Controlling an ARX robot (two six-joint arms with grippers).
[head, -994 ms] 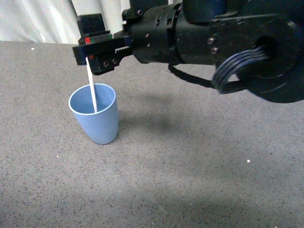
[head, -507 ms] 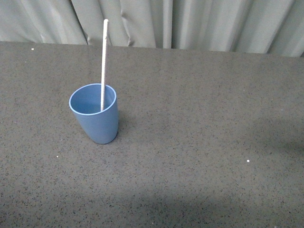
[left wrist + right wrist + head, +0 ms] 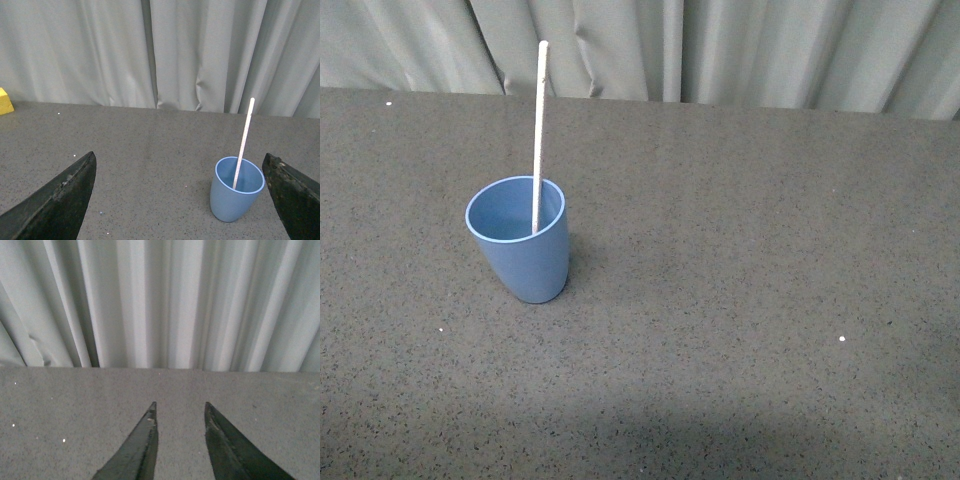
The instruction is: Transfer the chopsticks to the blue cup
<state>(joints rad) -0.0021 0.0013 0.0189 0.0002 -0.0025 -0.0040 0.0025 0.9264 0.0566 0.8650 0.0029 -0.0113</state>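
The chopsticks [image 3: 537, 130] lean in the blue cup [image 3: 525, 262], left of centre on the desk [image 3: 740, 300] — left end effector [image 3: 179, 157] and right end effector [image 3: 180, 404] are both released, grasping nothing.

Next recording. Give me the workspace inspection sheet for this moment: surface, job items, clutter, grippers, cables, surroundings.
Surface: dark grey speckled tabletop, a few white specks.
Job's things: blue cup upright; chopsticks standing inside it, leaning on the rim, the top well above it.
Clutter: yellow block by the table's curtain-side edge, apart from the cup.
Grippers: left gripper open wide, empty; right gripper open, empty; neither shows in the front view.
Cables: nothing seen.
Surroundings: pale pleated curtain behind the table.
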